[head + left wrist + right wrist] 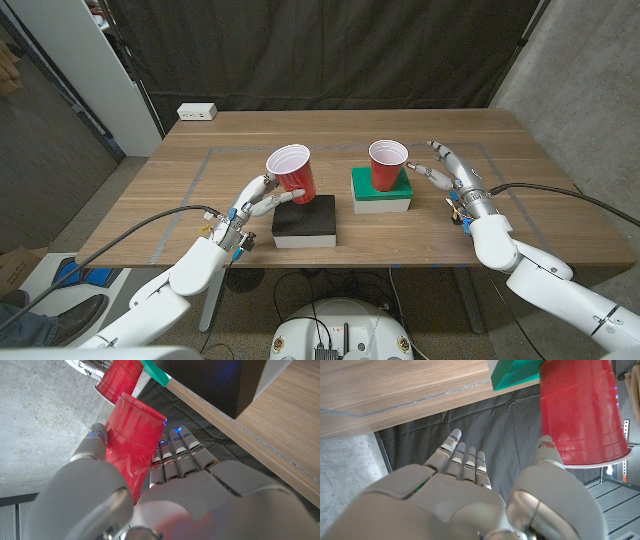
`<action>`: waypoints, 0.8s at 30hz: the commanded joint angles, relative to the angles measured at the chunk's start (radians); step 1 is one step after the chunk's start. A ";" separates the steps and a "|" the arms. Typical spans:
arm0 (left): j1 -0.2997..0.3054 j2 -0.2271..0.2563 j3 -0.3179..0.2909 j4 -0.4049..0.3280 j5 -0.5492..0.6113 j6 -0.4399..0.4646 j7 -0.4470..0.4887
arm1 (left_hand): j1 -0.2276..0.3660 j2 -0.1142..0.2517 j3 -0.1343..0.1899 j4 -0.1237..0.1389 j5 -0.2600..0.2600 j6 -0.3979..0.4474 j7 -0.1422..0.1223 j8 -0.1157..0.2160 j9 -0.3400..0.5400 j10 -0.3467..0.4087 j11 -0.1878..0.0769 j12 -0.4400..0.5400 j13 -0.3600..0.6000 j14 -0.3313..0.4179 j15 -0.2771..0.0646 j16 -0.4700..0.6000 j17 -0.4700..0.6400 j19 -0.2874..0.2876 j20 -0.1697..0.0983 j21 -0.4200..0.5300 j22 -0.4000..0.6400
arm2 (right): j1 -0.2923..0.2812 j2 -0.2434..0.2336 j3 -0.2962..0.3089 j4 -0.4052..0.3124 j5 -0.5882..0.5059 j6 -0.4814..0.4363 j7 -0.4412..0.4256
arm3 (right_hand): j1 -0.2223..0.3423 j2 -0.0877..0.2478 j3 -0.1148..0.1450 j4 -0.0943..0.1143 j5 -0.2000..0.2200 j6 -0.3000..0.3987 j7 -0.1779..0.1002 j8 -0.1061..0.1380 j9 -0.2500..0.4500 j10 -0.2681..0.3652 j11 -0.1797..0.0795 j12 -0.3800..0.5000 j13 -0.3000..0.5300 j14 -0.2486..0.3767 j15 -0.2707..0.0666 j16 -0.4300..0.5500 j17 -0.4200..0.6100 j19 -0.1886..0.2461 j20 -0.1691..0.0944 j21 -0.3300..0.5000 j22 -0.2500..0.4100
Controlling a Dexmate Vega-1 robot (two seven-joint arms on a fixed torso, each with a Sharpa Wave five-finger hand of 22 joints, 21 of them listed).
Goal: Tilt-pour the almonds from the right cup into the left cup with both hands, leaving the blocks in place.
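The left red cup (pixel 293 176) (pixel 131 440) leans over the black block (pixel 305 221). My left hand (pixel 252 203) (pixel 175 500) grips it, thumb on one side and fingers on the other. The right red cup (pixel 388 165) (pixel 580 410) stands upright on the green block (pixel 380 192). My right hand (pixel 452 176) (pixel 470 505) is beside that cup on its right. Its fingers are spread and its thumb is close to the cup wall, with nothing held. I cannot make out almonds in either cup.
A white power strip (pixel 197 112) lies at the table's far left corner. Tape lines (pixel 205 165) mark a rectangle around the blocks. Cables trail from both wrists over the table's (pixel 150 210) left and right sides. A person's shoe (pixel 30 320) is on the floor at lower left.
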 commanded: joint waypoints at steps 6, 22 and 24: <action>-0.004 0.009 0.008 -0.011 0.000 0.015 -0.005 | 0.003 0.008 -0.009 0.003 0.002 -0.013 0.002 -0.014 0.003 -0.008 0.004 -0.007 0.004 0.002 -0.061 -0.006 0.002 -0.001 -0.060 -0.007 0.004 | -0.110 0.000 0.045 -0.070 -0.035 0.019 -0.010 | 0.007 0.007 -0.001 0.001 0.002 -0.009 0.005 -0.003 0.005 -0.006 0.001 0.001 0.006 -0.005 0.006 0.001 -0.001 -0.002 -0.004 0.000 0.002; -0.016 0.007 0.018 -0.017 0.008 0.023 -0.002 | 0.004 0.011 -0.015 0.003 0.003 -0.017 0.001 -0.017 0.004 -0.016 0.007 -0.012 0.004 -0.009 -0.054 -0.011 0.002 -0.008 -0.059 -0.011 0.004 | -0.150 0.011 0.067 -0.083 -0.068 0.057 0.011 | 0.008 0.007 -0.002 0.000 0.002 -0.011 0.006 -0.003 0.005 -0.009 0.003 0.001 0.006 -0.007 0.006 0.000 -0.002 -0.004 -0.003 -0.001 0.002; -0.012 0.006 0.017 -0.018 0.009 0.025 0.002 | 0.004 0.012 -0.016 0.003 0.004 -0.018 0.002 -0.018 0.004 -0.017 0.009 -0.013 0.004 -0.010 -0.054 -0.012 0.002 -0.009 -0.058 -0.012 0.004 | -0.148 0.014 0.066 -0.080 -0.069 0.059 0.016 | 0.008 0.007 -0.002 0.000 0.002 -0.013 0.007 -0.003 0.005 -0.010 0.003 0.000 0.006 -0.007 0.005 0.000 -0.002 -0.005 -0.003 -0.001 0.002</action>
